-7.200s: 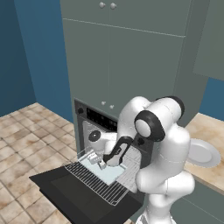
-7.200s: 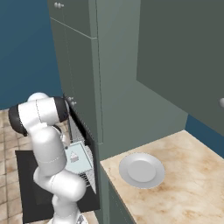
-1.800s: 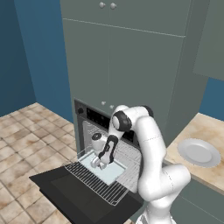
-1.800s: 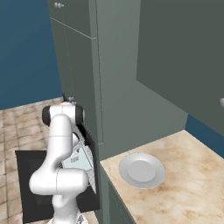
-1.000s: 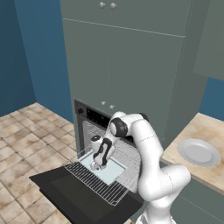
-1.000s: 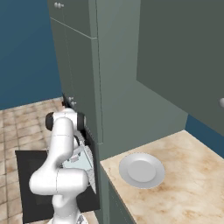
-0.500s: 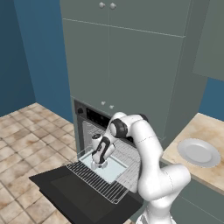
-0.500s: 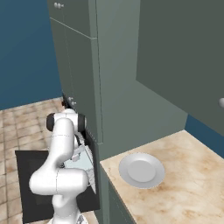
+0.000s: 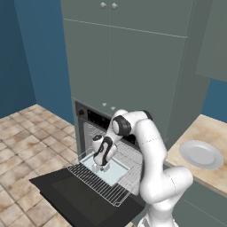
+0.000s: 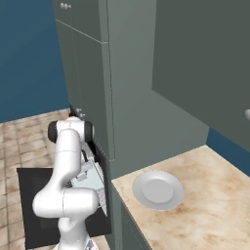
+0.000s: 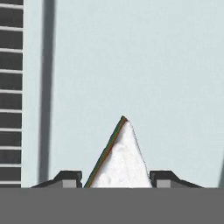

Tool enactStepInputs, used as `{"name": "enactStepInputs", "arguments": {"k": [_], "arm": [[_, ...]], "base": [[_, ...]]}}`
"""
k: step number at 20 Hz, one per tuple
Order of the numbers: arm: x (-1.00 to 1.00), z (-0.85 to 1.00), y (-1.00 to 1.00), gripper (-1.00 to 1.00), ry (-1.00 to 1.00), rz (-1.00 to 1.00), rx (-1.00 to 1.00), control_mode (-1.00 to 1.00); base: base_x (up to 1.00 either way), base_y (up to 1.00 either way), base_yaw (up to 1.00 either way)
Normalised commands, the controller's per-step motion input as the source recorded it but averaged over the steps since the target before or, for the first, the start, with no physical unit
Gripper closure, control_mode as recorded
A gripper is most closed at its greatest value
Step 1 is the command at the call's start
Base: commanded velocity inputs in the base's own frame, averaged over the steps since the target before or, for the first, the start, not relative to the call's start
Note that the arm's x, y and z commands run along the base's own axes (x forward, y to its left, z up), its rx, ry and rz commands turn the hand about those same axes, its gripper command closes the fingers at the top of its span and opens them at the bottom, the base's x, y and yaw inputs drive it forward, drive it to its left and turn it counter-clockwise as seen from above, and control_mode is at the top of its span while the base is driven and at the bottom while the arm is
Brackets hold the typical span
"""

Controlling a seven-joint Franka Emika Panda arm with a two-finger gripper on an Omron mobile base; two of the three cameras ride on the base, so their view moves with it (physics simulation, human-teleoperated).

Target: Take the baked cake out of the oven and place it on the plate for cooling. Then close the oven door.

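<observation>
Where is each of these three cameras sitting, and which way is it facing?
Left base view: behind-left, facing the open oven; arm, gripper over the tray.
Right base view: behind-right, facing counter and plate; arm beside the cabinet.
Hand view: on the hand, facing the tray; fingertips flank the cake.
Shared: both base views show the plate.

The oven door [image 9: 75,201] lies flat open, blocking the approach from below. The wire rack [image 9: 99,181] juts over it, carrying the tray [image 9: 113,170]. Room above the tray's front edge stays free; the plate [image 9: 201,154] lies unobstructed on the counter [image 9: 210,177].
</observation>
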Motion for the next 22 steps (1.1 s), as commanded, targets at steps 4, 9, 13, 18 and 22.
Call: {"name": "enactStepInputs", "arguments": {"k": [4,9,13,18,22], "arm": [[-0.95,0.91,0.06,1.0,-0.24,0.0,0.0,-1.0],[-0.88,1.0,0.17,1.0,-0.22,0.0,0.0,-1.0],[-0.96,1.0,0.22,1.0,-0.17,0.01,0.0,-1.0],[-0.7,1.0,0.2,1.0,-0.08,0.0,0.0,-1.0],[-0.19,1.0,0.14,1.0,0.0,0.0,0.03,-1.0]], "base": [[0.0,0.0,0.0],[0.0,0.0,0.0],[0.0,0.0,0.0],[0.0,0.0,0.0],[0.0,0.0,0.0]]}}
